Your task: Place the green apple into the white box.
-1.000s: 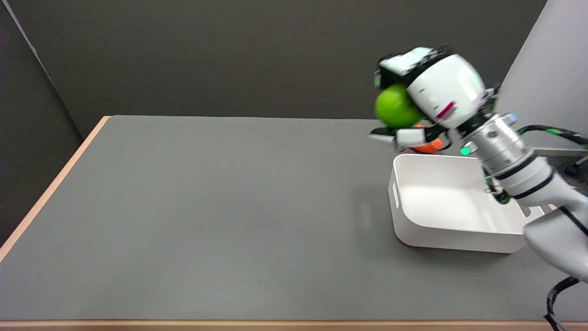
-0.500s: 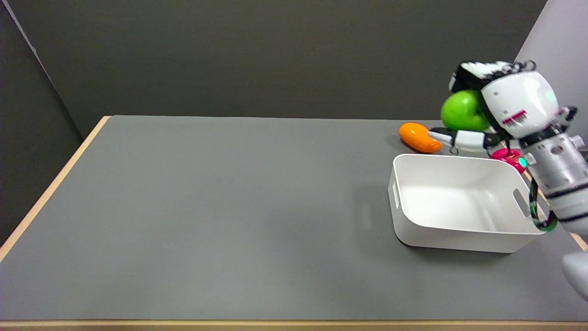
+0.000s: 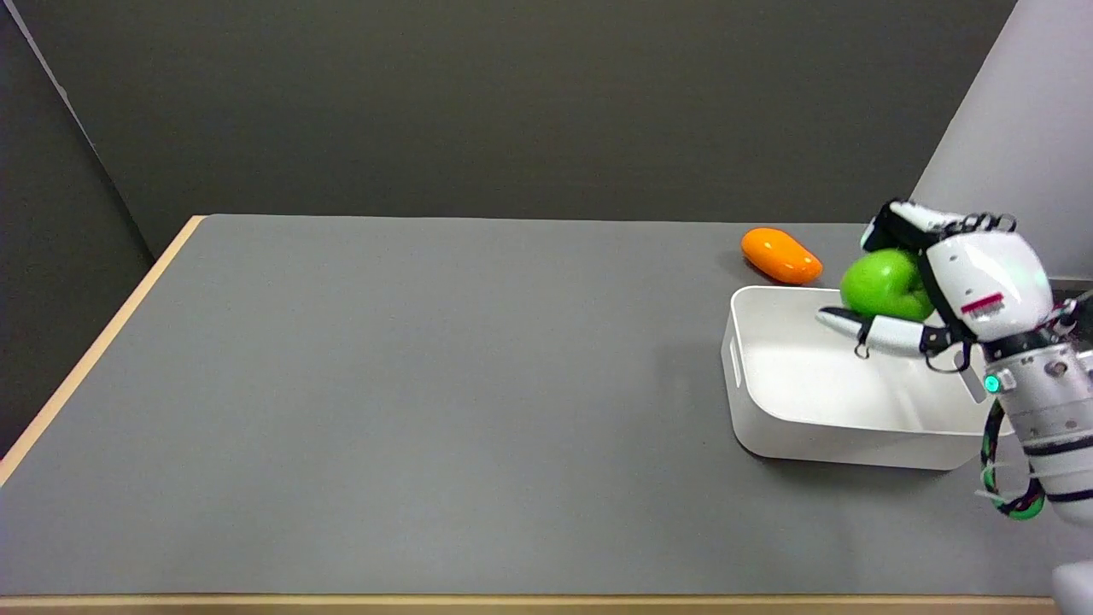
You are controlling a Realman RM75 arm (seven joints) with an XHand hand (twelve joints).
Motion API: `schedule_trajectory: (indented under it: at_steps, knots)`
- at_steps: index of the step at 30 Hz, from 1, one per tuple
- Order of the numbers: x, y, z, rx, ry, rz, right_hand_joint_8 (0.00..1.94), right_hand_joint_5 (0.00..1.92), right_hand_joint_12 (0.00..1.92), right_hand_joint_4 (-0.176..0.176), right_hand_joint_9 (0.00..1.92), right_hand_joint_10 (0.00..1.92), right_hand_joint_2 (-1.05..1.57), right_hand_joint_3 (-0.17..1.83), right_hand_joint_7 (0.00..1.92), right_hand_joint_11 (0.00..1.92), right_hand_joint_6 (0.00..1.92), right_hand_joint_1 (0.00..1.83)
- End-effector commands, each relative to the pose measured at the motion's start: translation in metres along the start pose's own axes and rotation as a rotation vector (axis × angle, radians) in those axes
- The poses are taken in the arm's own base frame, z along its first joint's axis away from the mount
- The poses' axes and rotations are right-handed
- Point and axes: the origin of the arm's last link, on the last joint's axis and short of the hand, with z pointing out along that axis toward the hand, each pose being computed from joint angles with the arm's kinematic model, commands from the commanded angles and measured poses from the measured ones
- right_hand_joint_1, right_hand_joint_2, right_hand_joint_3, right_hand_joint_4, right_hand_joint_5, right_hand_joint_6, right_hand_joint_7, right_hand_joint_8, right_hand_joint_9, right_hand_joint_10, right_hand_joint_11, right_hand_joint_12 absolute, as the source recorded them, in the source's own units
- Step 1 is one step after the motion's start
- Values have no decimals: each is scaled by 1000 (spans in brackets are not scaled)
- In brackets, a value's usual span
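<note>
The green apple is held in the right hand, clear of any surface. It sits between the curled fingers above it and one straighter finger that runs out beneath it toward the picture's left. The fingers are closed around the apple, not spread free; the contact on the far side of the apple is hidden by the palm.

The white box lies below the fingers, open side up. The apple appears over the box's far rim, at the right-hand part of that rim, rather than over the middle of the floor. How high it hangs above the rim cannot be judged from this single view.

Risks, as a judgement:
- Release at this position may let the apple strike the far rim and roll off behind the box. Cause: the apple is not centred over the opening.
- Lowering the hand here may bring the lower finger against the rim and push the box. Cause: that finger extends beyond the apple.
- A round, smooth apple may slip if the fingers loosen unevenly.

An orange object rests on the table beyond the fingers, to the left, just behind the box.
</note>
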Motion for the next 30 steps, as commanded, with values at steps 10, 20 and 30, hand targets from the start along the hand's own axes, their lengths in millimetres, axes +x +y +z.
schedule_trajectory:
  at_steps: [10,20,30]
  knots:
    - [-64,31,11,-76,-115,127,1530,690,1913,-176,913,1787,1047,466,735,752,1499,1186]
    - [-64,31,-20,-118,-53,211,1521,684,1921,-176,889,1754,1065,430,732,692,1492,1186]
    - [-56,23,-40,-116,23,416,225,129,684,81,1,197,531,916,18,-1,487,453]
